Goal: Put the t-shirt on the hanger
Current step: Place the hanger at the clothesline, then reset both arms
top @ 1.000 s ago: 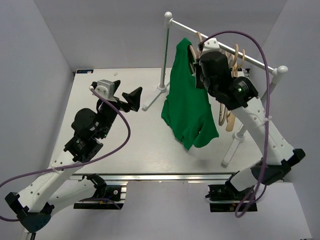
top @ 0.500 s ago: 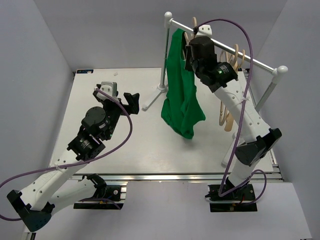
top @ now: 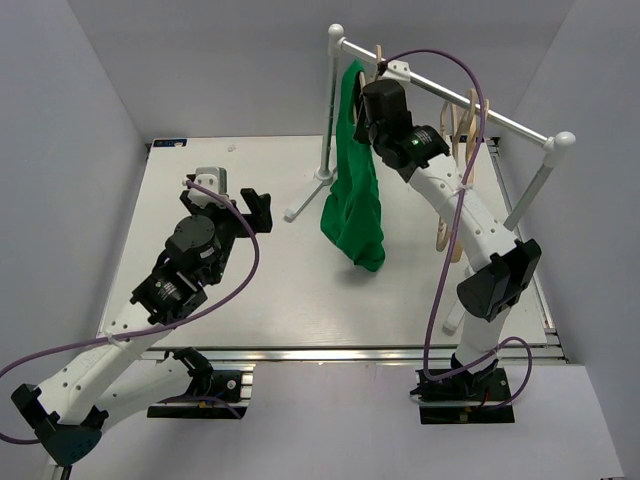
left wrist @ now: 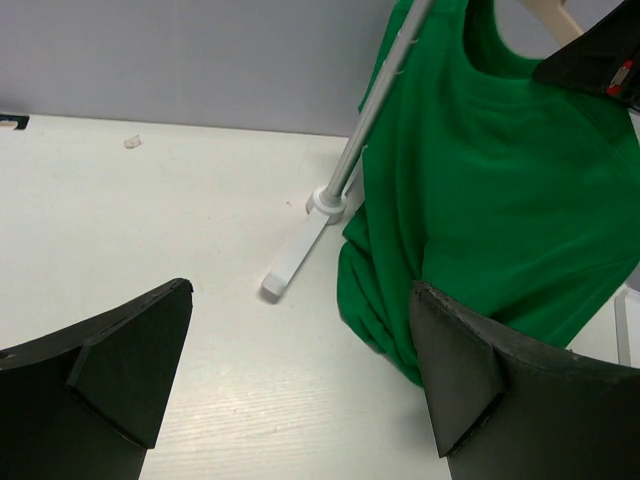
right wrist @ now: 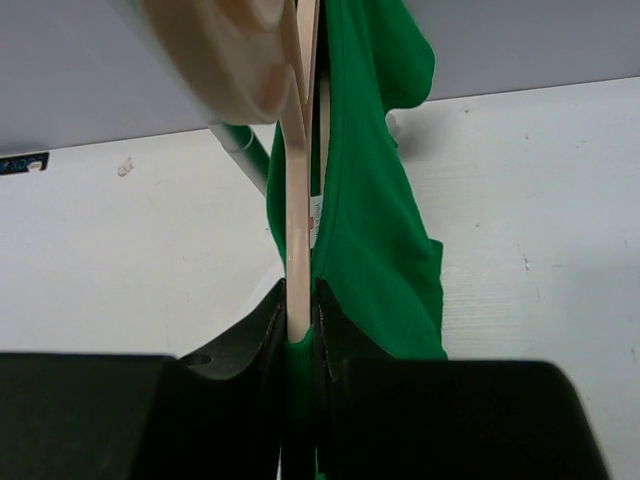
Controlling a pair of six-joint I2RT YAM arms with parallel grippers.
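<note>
The green t-shirt (top: 355,190) hangs draped on a pale wooden hanger (right wrist: 298,200), near the left end of the white rail (top: 450,95). My right gripper (top: 372,108) is shut on the hanger's arm and the shirt cloth over it, as the right wrist view (right wrist: 300,310) shows. The hanger's rounded hook (top: 378,55) is up at the rail; I cannot tell whether it rests on it. My left gripper (top: 255,205) is open and empty above the table, left of the shirt. In the left wrist view (left wrist: 300,370) the t-shirt (left wrist: 500,180) fills the right side.
Two more wooden hangers (top: 460,130) hang on the rail to the right. The rail's left post (top: 330,110) and its foot (left wrist: 295,255) stand just left of the shirt. The right post (top: 545,160) stands near the table's right edge.
My right arm has carried the hanger and t-shirt down and leftward along the rail; the shirt now hangs narrower. My left gripper has drawn back slightly, still open.
</note>
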